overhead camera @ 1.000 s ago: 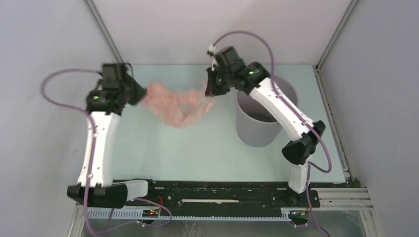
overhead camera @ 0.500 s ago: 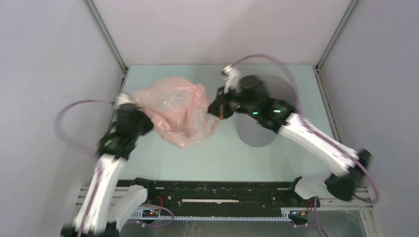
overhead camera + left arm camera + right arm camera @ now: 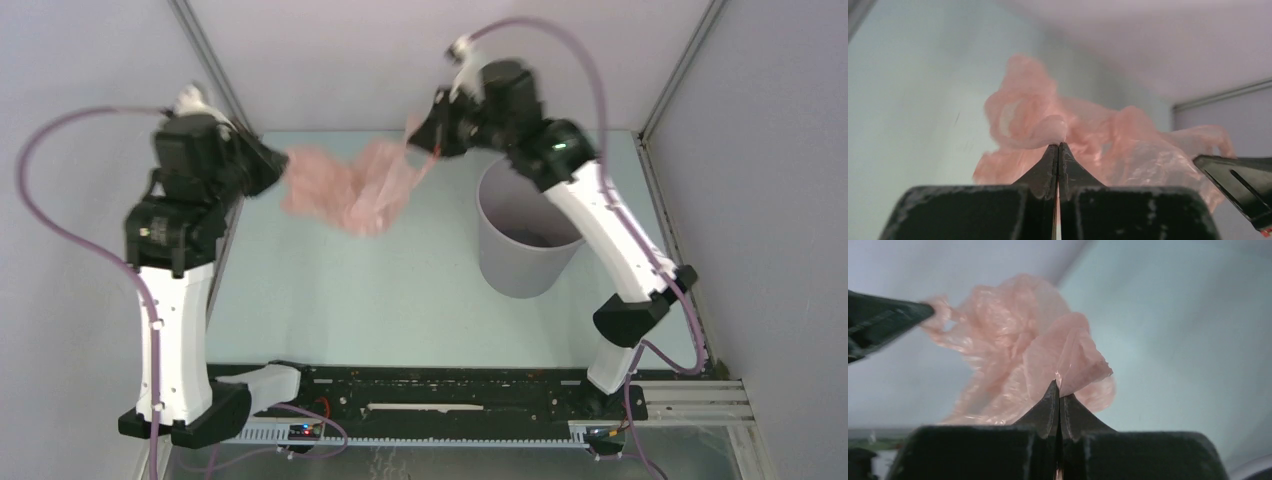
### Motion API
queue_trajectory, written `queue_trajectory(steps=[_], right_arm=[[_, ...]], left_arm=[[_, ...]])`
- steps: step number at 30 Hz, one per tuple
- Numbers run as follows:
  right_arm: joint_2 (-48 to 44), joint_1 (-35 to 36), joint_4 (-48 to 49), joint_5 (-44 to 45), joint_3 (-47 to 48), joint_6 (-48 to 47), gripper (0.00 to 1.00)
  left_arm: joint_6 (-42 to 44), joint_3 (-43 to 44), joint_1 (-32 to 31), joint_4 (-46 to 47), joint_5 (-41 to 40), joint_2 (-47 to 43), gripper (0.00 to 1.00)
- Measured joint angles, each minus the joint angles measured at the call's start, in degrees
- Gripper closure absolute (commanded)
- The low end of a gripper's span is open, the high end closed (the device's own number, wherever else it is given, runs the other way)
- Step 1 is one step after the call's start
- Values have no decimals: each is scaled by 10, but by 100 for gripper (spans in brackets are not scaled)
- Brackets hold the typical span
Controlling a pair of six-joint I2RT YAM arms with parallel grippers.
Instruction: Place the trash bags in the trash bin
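A pale-pink, wrinkly film trash bag (image 3: 350,185) hangs in the air between my two grippers, above the far middle of the table. My left gripper (image 3: 278,168) is shut on the bag's left edge; in the left wrist view the bag (image 3: 1088,137) bunches out of the closed tips of that gripper (image 3: 1059,146). My right gripper (image 3: 425,135) is shut on the bag's right edge, raised high. In the right wrist view the film (image 3: 1023,345) comes out of its closed tips (image 3: 1058,385). The grey round trash bin (image 3: 527,228) stands upright to the right of the bag, under the right arm.
Grey enclosure walls with metal corner posts (image 3: 210,62) close in the table at the back and both sides. The pale-green table top (image 3: 380,300) stretches in front of the bag. A black rail (image 3: 440,390) with the arm bases runs along the near edge.
Both arms have risen and swung toward the back. The bag, puffed wide half a second ago, is now pulled flatter and higher between the grippers. The bin has not moved.
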Motion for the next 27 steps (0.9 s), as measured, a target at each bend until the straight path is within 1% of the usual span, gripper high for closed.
queue_trajectory(steps=[1, 2, 3, 4, 5, 6, 7, 9, 12, 13, 16, 18, 22, 27], right_arm=[[-1, -11, 2, 2, 54, -2, 100], [-8, -20, 7, 6, 92, -6, 100], [-27, -27, 20, 10, 115, -10, 100], [-46, -29, 26, 11, 116, -13, 100], [-81, -26, 47, 9, 88, -19, 100], [-122, -23, 63, 6, 43, -23, 100], [-156, -21, 78, 4, -3, -26, 100], [-219, -24, 92, -6, -100, -28, 100], [-265, -53, 96, -14, -194, -27, 100], [-270, -64, 98, -16, -217, -26, 100], [-269, -92, 95, -25, -285, -26, 100], [-264, -102, 84, -28, -308, -28, 100], [-262, -106, 61, -31, -315, -42, 100], [-264, -108, 52, -26, -315, -61, 100]], left_arm=[[7, 88, 0, 7, 0, 33, 100], [12, 135, 0, 18, 1, 45, 100], [16, 169, 0, 31, 1, 49, 100], [19, 183, 0, 46, 0, 38, 100], [21, 179, 0, 56, -3, 20, 100], [22, 154, 0, 73, -12, -10, 100], [22, 111, 0, 86, -25, -49, 100], [17, 28, 5, 82, -49, -121, 100], [15, -75, 20, 75, -63, -201, 100], [15, -99, 22, 70, -64, -212, 100], [15, -175, 26, 64, -59, -214, 100], [12, -204, 29, 46, -59, -196, 100], [4, -211, 52, 8, -56, -138, 100], [7, -203, 57, 0, -58, -116, 100]])
